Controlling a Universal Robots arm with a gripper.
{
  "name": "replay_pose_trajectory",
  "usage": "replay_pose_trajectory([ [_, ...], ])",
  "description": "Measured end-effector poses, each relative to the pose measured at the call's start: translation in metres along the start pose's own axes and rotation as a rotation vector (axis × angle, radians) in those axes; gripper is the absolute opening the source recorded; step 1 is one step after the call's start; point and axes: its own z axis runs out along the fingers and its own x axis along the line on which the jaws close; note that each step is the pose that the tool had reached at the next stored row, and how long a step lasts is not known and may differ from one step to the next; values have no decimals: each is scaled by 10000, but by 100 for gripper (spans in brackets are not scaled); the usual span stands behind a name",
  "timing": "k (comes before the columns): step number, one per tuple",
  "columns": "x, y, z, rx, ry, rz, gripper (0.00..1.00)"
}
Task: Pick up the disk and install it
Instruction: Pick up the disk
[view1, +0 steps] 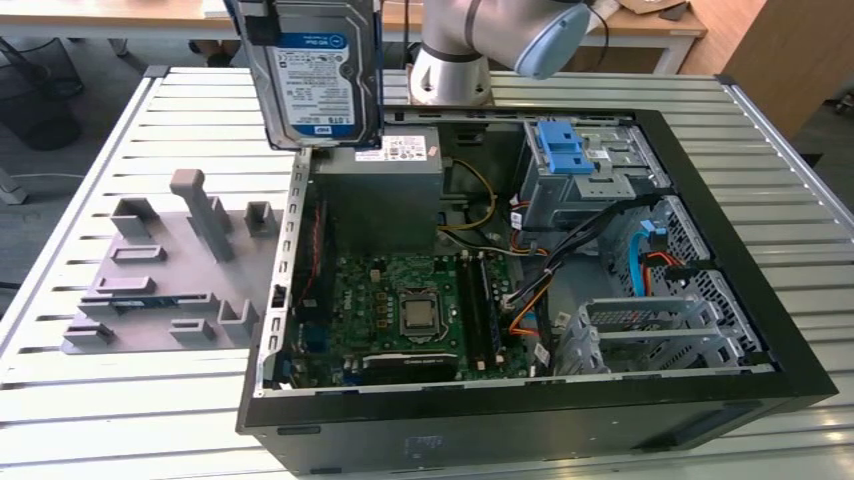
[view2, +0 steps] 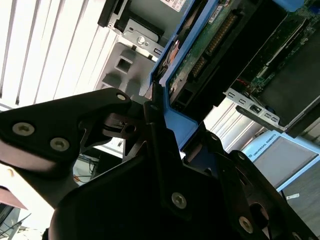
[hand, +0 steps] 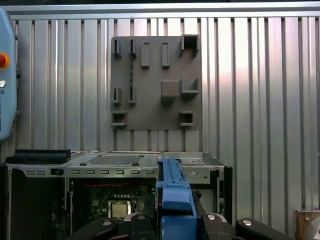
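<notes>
We log bright, even light: glare whitens the slatted table (view1: 107, 420), and the computer case (view1: 534, 430) interior lies in soft shadow.
</notes>
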Motion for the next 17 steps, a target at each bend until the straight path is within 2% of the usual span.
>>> replay_pose_trajectory([
  [4,63,-35,1,1,-1,1,36],
  [13,117,-242,-2,-1,1,0,36],
  [17,126,-310,-3,-1,0,0,36],
])
